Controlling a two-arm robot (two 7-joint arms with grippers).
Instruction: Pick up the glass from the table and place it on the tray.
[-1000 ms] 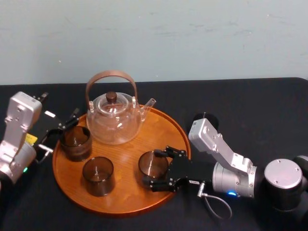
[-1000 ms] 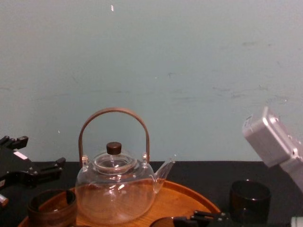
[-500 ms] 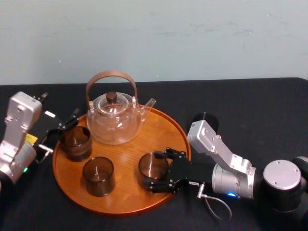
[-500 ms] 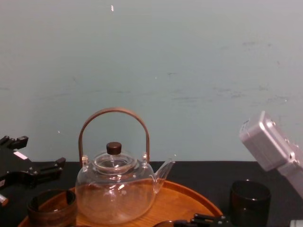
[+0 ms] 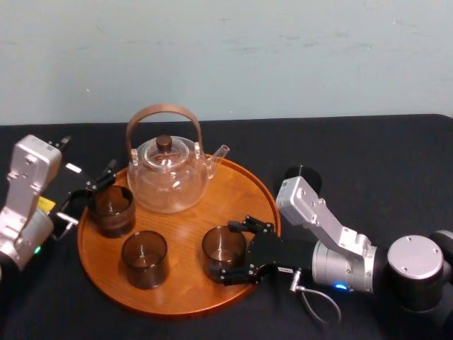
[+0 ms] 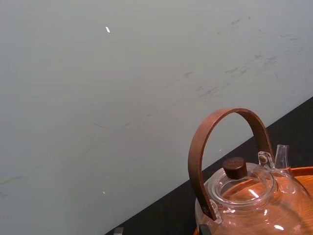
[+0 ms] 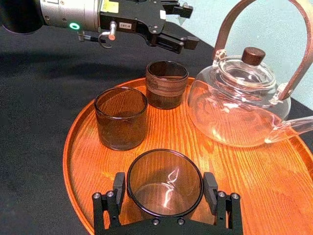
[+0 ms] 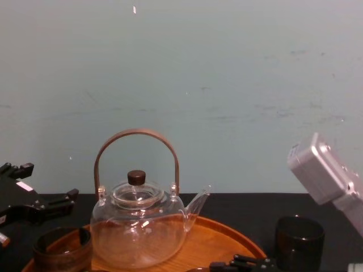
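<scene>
Right gripper point(image 5: 228, 253) open around the glass point(image 7: 165, 183) at the tray point(image 5: 185, 230).
The left gripper point(image 7: 188, 25) is hanging at the tray's left edge, fingers spread wide, just beside a banded brown cup point(image 5: 111, 209). Toward the tray's right front, the right gripper is open, with a finger on either side of the glass; I cannot tell whether its base is touching the wood. A dark cup point(image 8: 299, 241) is standing on the table, further right.

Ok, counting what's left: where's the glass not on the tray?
Head view: the dark glass sits on the table right of the tray, behind the right arm.
</scene>
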